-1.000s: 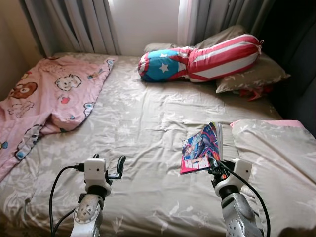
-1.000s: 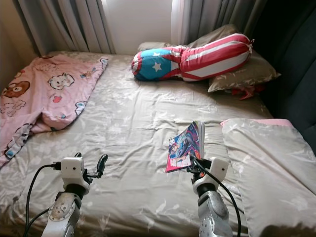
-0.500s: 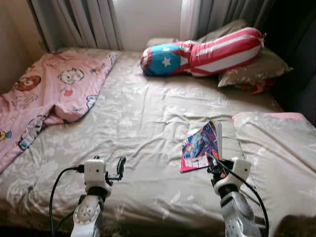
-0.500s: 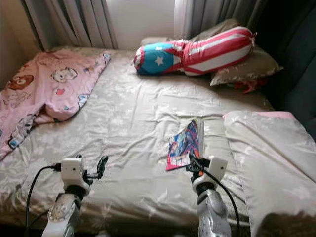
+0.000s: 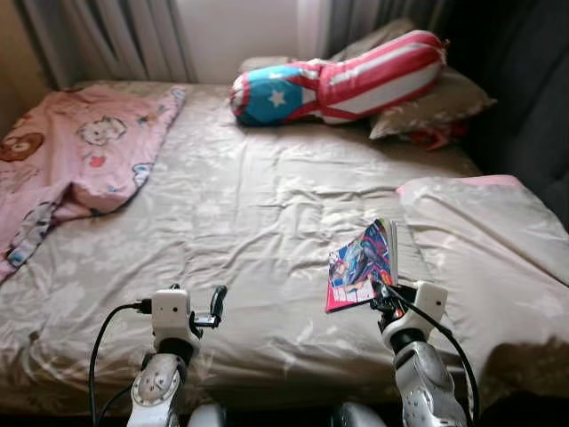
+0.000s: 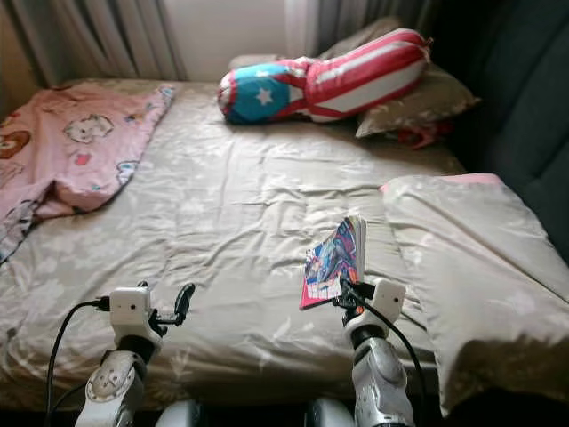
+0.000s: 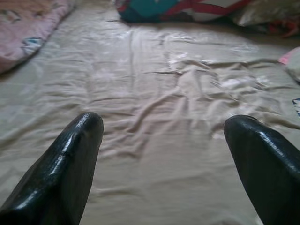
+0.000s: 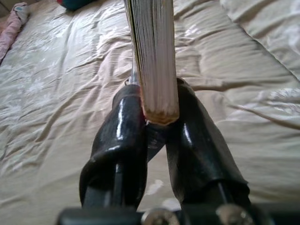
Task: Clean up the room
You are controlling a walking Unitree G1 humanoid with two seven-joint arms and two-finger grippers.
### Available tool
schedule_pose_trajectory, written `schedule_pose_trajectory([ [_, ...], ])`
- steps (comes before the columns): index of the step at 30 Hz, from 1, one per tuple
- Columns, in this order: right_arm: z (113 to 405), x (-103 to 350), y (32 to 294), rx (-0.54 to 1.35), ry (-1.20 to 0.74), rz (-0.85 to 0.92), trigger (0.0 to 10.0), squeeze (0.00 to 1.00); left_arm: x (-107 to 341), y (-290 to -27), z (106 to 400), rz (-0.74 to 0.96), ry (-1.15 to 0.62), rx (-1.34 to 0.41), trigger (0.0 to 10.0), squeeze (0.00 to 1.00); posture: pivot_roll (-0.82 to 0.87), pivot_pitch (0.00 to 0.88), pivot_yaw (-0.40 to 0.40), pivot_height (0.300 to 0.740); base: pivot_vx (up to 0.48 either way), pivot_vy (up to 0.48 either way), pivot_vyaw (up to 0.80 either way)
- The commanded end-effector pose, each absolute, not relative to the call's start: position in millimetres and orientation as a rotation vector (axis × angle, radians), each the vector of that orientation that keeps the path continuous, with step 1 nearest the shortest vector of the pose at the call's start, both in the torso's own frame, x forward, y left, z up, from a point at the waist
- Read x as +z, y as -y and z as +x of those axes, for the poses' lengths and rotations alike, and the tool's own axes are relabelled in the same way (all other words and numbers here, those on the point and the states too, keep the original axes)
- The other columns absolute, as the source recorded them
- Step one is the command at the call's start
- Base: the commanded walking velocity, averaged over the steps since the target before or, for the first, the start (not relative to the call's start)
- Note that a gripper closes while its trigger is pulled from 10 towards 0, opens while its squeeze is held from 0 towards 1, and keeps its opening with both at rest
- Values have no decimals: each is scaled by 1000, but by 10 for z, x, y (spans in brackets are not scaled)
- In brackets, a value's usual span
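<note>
Right tool (image 8: 157,122) clamped (left tool (image 7: 164,154) apparently spread).

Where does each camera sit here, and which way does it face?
Left eye, right eye: on the head, looking forward and down over the bed; both arms show.
Left wrist: along the open left claw over the sheet.
Right wrist: along the right claw, shut on the book.
Shared: the book and the striped bolster.

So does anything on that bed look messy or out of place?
Yes. The pink cartoon blanket lies crumpled along the bed's left side instead of spread flat. The striped bolster sits askew across the pillows. The book is off the sheet, pinched upright in the right gripper.
</note>
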State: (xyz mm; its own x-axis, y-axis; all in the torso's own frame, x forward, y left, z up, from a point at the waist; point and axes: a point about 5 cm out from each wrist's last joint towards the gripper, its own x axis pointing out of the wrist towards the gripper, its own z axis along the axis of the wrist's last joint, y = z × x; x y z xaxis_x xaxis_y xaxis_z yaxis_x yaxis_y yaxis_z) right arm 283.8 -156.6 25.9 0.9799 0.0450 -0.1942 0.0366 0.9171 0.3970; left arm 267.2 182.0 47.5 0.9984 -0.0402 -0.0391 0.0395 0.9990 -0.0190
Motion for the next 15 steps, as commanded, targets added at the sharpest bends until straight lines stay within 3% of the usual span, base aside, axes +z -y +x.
schedule_pose_trajectory([
  [1,2926,352,1563,25,-159,404,10000,0,474,-1801,2683,-27,-47,-46,10000,0,-61,84,-34,648,0,0,0],
  [15,3046,310,1585,53,-211,456,10000,0,506,-1807,2671,-15,-41,-56,10000,0,-31,124,-28,648,0,0,0],
])
